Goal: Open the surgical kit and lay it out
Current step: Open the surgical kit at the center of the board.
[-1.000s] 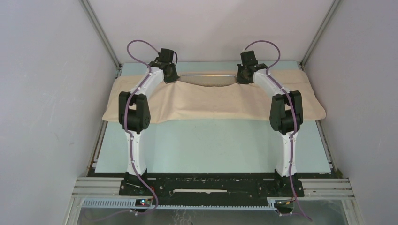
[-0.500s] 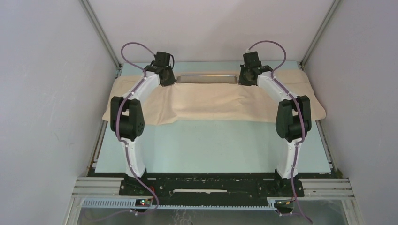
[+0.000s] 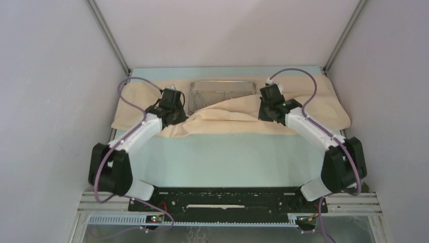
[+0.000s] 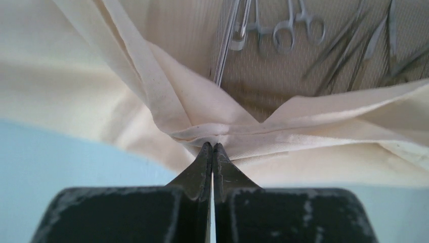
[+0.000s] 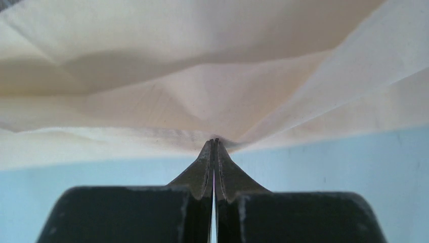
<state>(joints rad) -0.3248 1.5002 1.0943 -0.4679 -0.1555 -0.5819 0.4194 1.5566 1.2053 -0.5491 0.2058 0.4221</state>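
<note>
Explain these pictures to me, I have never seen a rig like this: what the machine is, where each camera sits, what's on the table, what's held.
This is a robot with two white arms bolted at the near edge of the table. The wide picture looks down from above and behind them; the other two come from wrist cameras looking along the black fingers. On that pale blue table lies a beige cloth wrap, partly covering a steel mesh tray holding ring-handled clamps. The left gripper and right gripper are each shut, pinching the cloth's edge.
</note>
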